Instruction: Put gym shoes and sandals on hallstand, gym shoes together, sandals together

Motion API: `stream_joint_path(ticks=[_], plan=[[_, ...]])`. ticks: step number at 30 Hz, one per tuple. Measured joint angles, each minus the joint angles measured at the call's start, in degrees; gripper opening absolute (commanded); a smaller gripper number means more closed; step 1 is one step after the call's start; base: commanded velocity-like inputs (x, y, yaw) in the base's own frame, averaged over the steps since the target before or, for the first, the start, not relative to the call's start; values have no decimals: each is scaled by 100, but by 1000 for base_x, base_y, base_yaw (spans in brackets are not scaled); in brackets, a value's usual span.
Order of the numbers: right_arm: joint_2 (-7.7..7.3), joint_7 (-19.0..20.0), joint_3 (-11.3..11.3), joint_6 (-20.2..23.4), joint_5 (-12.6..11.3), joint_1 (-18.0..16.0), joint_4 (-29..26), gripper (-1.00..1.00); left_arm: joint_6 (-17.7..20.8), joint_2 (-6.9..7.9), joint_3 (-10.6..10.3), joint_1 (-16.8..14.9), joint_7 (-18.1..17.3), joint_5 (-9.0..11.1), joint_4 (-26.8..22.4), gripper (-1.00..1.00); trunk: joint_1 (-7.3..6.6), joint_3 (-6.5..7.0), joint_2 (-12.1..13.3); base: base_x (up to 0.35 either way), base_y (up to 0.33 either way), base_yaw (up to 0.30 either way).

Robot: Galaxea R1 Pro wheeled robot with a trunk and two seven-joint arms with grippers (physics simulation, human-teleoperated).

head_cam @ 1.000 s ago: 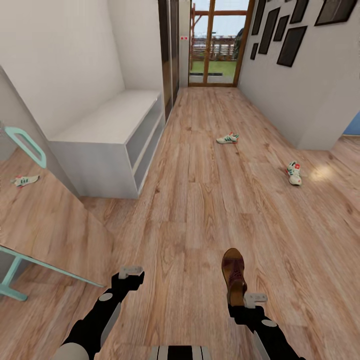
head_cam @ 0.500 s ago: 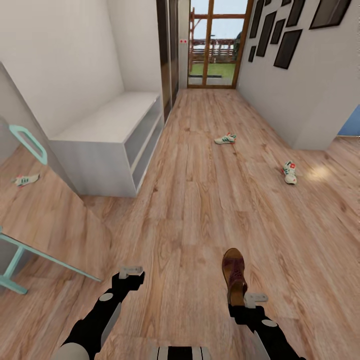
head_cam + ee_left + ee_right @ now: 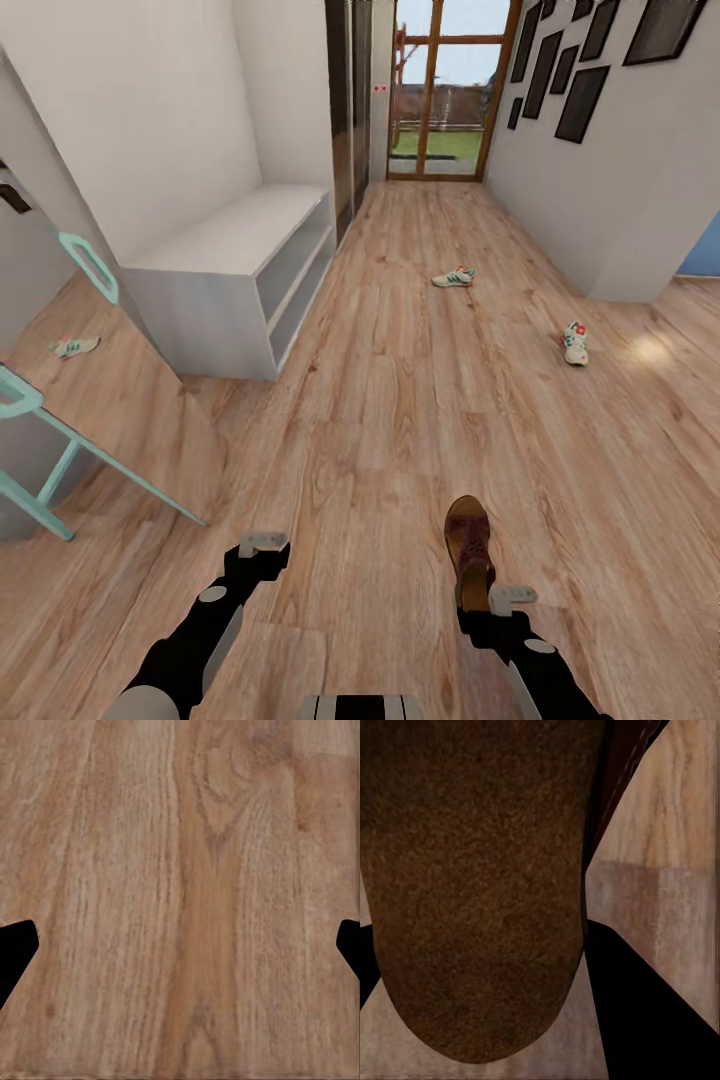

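No readable writing or brand marks on anything we see; floor [image 3: 400,400] is warm brown wood planks, a corridor running to a glazed door [image 3: 445,90] at the far end; dark picture frames [image 3: 580,70] hang on the wall beside it. Low grey bench [image 3: 230,270] stands against the wall, well short of the door; wide bare floor beside the bench. One sneaker [image 3: 453,277] lies mid-corridor between bench and far wall; the second sneaker [image 3: 575,343] lies nearer us than the first, well apart from it. Our right gripper [image 3: 478,600] pinches the brown sandal [image 3: 468,548] at its heel, toe pointing toward the door. Left gripper [image 3: 262,545] has jaws spread over bare planks, well apart from the sandal.
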Motion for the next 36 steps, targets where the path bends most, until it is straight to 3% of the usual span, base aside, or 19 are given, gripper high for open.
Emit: stream_joint_path(ticks=[36], plan=[[0,-5,0,0,0,0,0,-100,0,0,0,0,0,0,1,100,0,272,0,-249,-180,172]])
